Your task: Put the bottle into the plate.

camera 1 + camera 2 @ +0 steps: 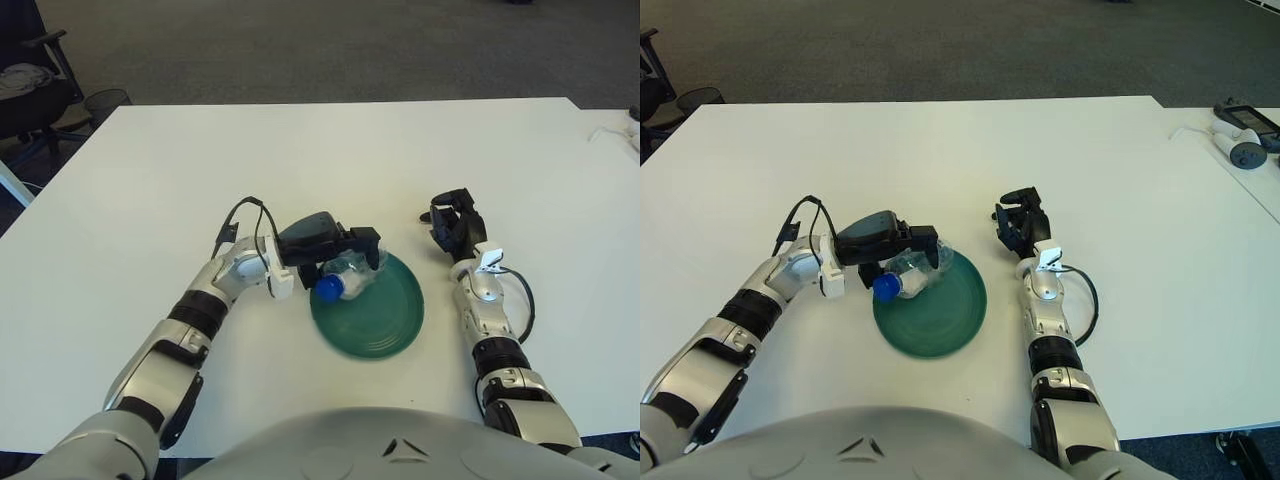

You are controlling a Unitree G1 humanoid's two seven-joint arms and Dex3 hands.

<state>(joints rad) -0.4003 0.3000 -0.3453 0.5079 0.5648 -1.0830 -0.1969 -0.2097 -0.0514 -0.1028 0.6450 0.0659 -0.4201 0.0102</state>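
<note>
The left hand is closed around a clear plastic bottle with a blue cap, and it holds the bottle lying on its side over the left edge of the green plate, with the cap pointing toward the robot. I cannot tell whether the bottle touches the plate or is a little above it. The right hand shows to the right of the plate on the white bench, with its fingers curled and nothing inside them.
</note>
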